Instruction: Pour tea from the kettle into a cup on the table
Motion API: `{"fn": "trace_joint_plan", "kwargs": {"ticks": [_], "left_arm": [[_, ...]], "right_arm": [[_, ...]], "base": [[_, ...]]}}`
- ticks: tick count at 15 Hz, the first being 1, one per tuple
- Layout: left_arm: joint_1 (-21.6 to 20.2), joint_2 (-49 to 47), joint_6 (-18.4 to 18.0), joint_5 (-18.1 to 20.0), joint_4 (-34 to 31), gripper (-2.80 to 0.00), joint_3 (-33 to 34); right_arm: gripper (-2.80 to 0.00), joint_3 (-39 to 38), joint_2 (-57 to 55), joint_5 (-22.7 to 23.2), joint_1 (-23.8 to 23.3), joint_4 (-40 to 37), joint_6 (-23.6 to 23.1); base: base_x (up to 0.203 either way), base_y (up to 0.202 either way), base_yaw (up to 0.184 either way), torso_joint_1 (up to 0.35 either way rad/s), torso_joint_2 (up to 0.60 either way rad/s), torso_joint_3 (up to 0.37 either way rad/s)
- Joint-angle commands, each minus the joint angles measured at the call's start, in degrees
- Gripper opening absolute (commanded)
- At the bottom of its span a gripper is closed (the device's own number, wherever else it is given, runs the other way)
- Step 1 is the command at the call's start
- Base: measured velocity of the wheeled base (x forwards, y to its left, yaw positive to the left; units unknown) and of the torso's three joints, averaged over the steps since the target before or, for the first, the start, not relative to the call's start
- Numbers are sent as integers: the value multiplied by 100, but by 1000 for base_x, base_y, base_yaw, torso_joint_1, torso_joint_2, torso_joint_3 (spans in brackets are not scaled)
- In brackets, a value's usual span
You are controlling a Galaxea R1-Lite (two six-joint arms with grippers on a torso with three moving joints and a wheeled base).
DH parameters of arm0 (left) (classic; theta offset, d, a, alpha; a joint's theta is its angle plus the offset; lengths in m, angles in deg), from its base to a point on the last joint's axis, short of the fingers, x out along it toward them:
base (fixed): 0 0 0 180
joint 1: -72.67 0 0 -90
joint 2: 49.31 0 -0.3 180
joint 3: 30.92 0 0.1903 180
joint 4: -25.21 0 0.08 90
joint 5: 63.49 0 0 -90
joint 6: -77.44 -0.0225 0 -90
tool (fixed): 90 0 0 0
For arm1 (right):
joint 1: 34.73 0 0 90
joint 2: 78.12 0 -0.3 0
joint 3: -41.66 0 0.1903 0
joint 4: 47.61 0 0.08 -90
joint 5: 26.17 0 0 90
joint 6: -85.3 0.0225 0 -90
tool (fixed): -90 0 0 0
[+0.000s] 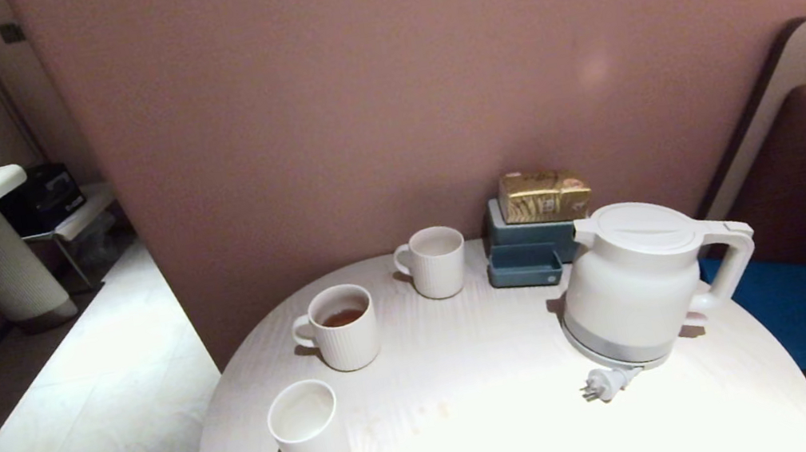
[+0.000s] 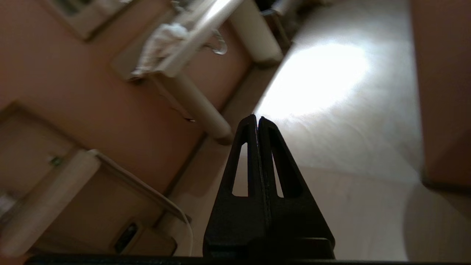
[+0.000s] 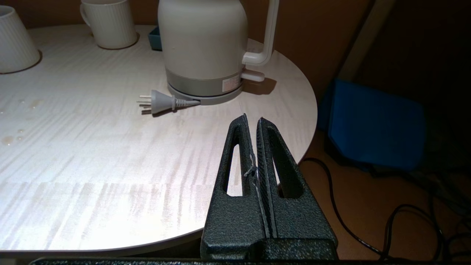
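Note:
The white kettle (image 1: 643,285) stands upright on its base at the right of the round white table (image 1: 485,439), handle pointing right. The plain white cup (image 1: 308,431) stands at the front left, its inside pale. Reddish-brown tea (image 1: 343,317) shows in a ribbed mug behind the cup. Neither arm appears in the head view. My right gripper (image 3: 252,119) is shut and empty, low by the table's near right edge, with the kettle (image 3: 202,44) a short way ahead. My left gripper (image 2: 257,118) is shut and empty, facing the floor away from the table.
A second ribbed mug (image 1: 437,261) stands at the back. A blue box (image 1: 524,251) with a gold packet (image 1: 544,195) sits against the wall. The kettle's loose plug (image 1: 606,384) lies on the table. A blue cushion (image 1: 788,310) and floor cables (image 3: 353,221) are right of the table.

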Motion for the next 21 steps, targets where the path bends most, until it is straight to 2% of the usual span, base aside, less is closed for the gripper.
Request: {"fn": "trace_joint_plan", "kwargs": {"ticks": [1, 3, 4, 6, 7, 9, 10, 12, 13, 14, 15, 16, 17, 18, 20, 21], "left_arm": [[-209, 701, -59, 54, 11, -280, 181], [-376, 1008, -50, 94, 343, -280, 704], [-399, 1004, -58, 98, 896, -280, 909], [-415, 1001, -22, 226, 1437, -280, 1352], [-416, 1000, 152, 759, 1460, -280, 1422], [-417, 1000, 853, 2381, 1365, -280, 1440], [-417, 999, 1108, 3042, 1050, -280, 1444], [-413, 997, 1331, 3907, -86, -280, 1403], [-410, 997, 1273, 4122, -568, -280, 1399], [-409, 994, 878, 4162, -909, -280, 1365], [-409, 994, 567, 3941, -1060, -280, 1312], [-409, 997, 301, 3280, -1064, -280, 1265], [-416, 999, -284, 2731, -1028, -280, 1147], [-580, 1033, -743, 2504, -941, -280, 1005], [-1194, 1169, -1003, 2404, -732, -280, 917], [-1228, 1219, -964, 2376, -502, -280, 1014]], "right_arm": [[-280, -5, -7, 1, 1, 1, 2], [-280, -5, -7, 1, 1, 1, -7], [-280, -5, -7, 1, 1, 1, -7], [-280, -5, -7, 1, 1, 10, -16], [-280, -5, -7, 1, 1, 10, -7], [-280, -5, -7, 1, 1, 10, -7], [-280, -4, -7, 1, 1, 10, 2], [-280, 2, -7, 1, 1, 10, -7], [-280, -1, -7, 1, 1, 10, -15], [-280, -5, -7, 1, 1, 10, -16], [-280, -5, -7, 1, 1, 10, -19], [-280, -5, -7, 1, 1, 10, -34], [-280, -2, -7, 1, 1, 10, -34], [-280, -5, -7, 1, 1, 10, -34], [-280, -5, -7, 1, 1, 10, -26], [-280, -5, -7, 1, 1, 10, -24]], "base": [[0, 0, 0, 0, 0, 0], [0, 0, 0, 0, 0, 0], [0, 0, 0, 0, 0, 0], [0, 0, 0, 0, 0, 0], [0, 0, 0, 0, 0, 0], [0, 0, 0, 0, 0, 0], [0, 0, 0, 0, 0, 0], [0, 0, 0, 0, 0, 0], [0, 0, 0, 0, 0, 0], [0, 0, 0, 0, 0, 0], [0, 0, 0, 0, 0, 0], [0, 0, 0, 0, 0, 0], [0, 0, 0, 0, 0, 0], [0, 0, 0, 0, 0, 0], [0, 0, 0, 0, 0, 0], [0, 0, 0, 0, 0, 0]]}}
